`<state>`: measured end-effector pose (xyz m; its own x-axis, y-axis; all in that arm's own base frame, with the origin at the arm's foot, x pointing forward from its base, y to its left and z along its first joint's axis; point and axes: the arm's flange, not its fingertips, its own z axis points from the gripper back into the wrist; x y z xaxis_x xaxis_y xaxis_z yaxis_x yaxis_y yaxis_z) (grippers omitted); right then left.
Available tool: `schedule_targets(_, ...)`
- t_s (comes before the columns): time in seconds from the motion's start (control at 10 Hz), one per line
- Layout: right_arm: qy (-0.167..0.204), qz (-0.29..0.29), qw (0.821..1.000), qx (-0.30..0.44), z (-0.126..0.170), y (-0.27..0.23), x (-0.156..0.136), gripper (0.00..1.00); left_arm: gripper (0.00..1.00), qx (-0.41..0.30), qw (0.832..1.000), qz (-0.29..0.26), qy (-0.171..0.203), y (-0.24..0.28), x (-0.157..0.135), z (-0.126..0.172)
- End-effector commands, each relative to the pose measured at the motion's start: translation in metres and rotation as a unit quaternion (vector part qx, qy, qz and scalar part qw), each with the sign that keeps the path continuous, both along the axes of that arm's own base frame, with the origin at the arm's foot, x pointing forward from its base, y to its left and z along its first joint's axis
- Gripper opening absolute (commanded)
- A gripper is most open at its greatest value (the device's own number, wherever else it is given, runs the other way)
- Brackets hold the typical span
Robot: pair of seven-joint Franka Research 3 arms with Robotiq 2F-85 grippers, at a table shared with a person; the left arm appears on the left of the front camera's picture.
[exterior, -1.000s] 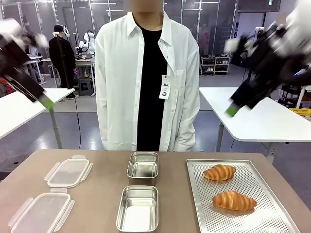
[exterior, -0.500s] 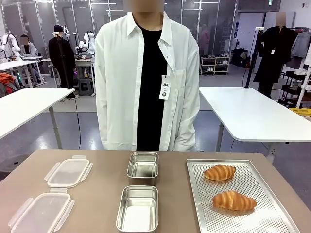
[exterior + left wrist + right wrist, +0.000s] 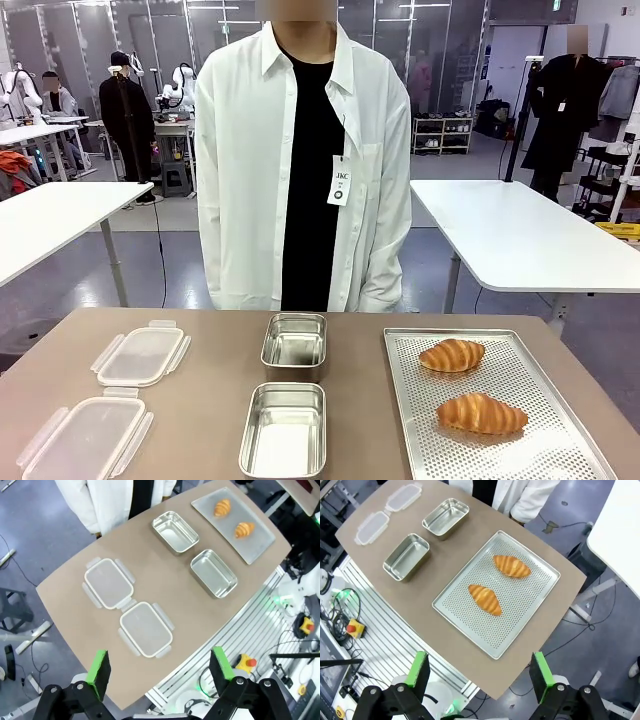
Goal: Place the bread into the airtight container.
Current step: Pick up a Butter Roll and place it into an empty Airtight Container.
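Lying apart, both croissants (image 3: 452, 355) (image 3: 482, 413) sit well inside the tray (image 3: 530, 450).

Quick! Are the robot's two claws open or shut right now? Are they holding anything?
Left gripper: open, holding nothing.
Right gripper: open, holding nothing.

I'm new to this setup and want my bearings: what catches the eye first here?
The far croissant and the near croissant lie golden on the perforated tray at the right of the table. In the middle sit the far steel container and the near steel container, both empty, and a person in a white shirt stands behind the table.
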<state>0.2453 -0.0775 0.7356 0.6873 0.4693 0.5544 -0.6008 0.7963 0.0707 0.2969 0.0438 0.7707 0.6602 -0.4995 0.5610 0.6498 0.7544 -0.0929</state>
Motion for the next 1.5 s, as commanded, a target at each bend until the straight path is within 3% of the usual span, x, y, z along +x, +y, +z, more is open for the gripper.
schedule_targets(0.0,0.000,-0.002,1.000,0.002,0.000,-0.003,-0.001,1.00,1.00,0.004,1.000,-0.008,-0.002,0.000,-0.001,0.000)
schedule_targets(0.1,-0.017,0.099,0.992,-0.080,0.007,0.008,-0.008,1.00,1.00,0.004,1.000,-0.008,-0.002,0.000,-0.001,0.000)
schedule_targets(0.2,-0.035,0.228,0.954,-0.190,0.010,0.023,-0.017,1.00,1.00,0.004,1.000,-0.008,-0.002,0.000,-0.001,0.000)
schedule_targets(0.3,0.014,0.249,0.941,-0.227,0.013,0.043,-0.022,1.00,1.00,0.004,1.000,-0.008,-0.002,0.000,-0.001,0.000)
schedule_targets(0.4,0.002,0.274,0.913,-0.303,0.011,0.065,-0.021,1.00,1.00,0.004,1.000,-0.008,-0.002,0.000,-0.001,0.000)
schedule_targets(0.6,0.009,0.336,0.877,-0.343,-0.013,0.101,0.008,1.00,1.00,0.004,1.000,-0.008,-0.002,0.000,-0.001,0.000)
schedule_targets(0.9,0.016,0.360,0.866,-0.346,-0.097,0.138,0.073,1.00,1.00,0.004,1.000,-0.008,-0.002,0.000,-0.001,0.000)
schedule_targets(1.0,0.026,0.371,0.868,-0.328,-0.130,0.144,0.089,1.00,1.00,0.004,1.000,-0.008,-0.002,0.000,-0.001,0.000)
schedule_targets(1.1,0.012,0.354,0.868,-0.348,-0.167,0.143,0.102,1.00,1.00,0.004,1.000,-0.008,-0.002,0.000,-0.001,0.000)
schedule_targets(1.2,0.010,0.382,0.863,-0.331,-0.207,0.139,0.111,1.00,1.00,0.004,1.000,-0.008,-0.002,0.000,-0.001,0.000)
schedule_targets(1.4,0.036,0.386,0.875,-0.290,-0.252,0.133,0.135,1.00,1.00,0.004,1.000,-0.008,-0.002,0.000,-0.001,0.000)
